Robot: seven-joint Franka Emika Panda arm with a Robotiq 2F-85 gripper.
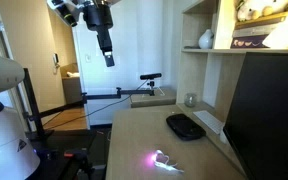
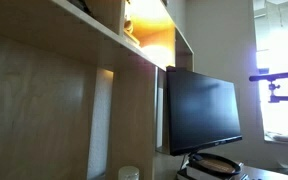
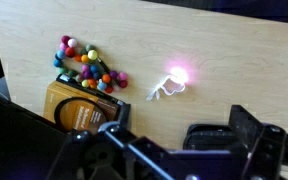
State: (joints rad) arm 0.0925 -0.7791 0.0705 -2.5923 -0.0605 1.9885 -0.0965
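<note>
The jaws stand wide apart and hold nothing. In an exterior view the gripper [image 1: 108, 55] hangs high over the wooden desk [image 1: 134, 135], fingers pointing down, well above everything on it. The small white object [image 1: 160, 158] lies on the desk near its front edge and gives off a pink glow. A flat black case [image 1: 185, 126] lies further back, near the dark monitor [image 1: 269, 110]. Shelf compartments above hold a vase [image 1: 206, 40] and stacked books [image 1: 259, 40], their spines too small to read.

In an exterior view the monitor [image 2: 199, 110] stands below a lit shelf compartment [image 2: 149, 40].

In the wrist view the small white object [image 3: 172, 85] rests on bare wood. It is irregular in shape, with a pink-white light at its upper end. It lies well apart from a cluster of coloured balls [image 3: 87, 65], which touches a brown book [image 3: 79, 112] whose print is too blurred to read. The gripper's dark fingers fill the lower edge.
</note>
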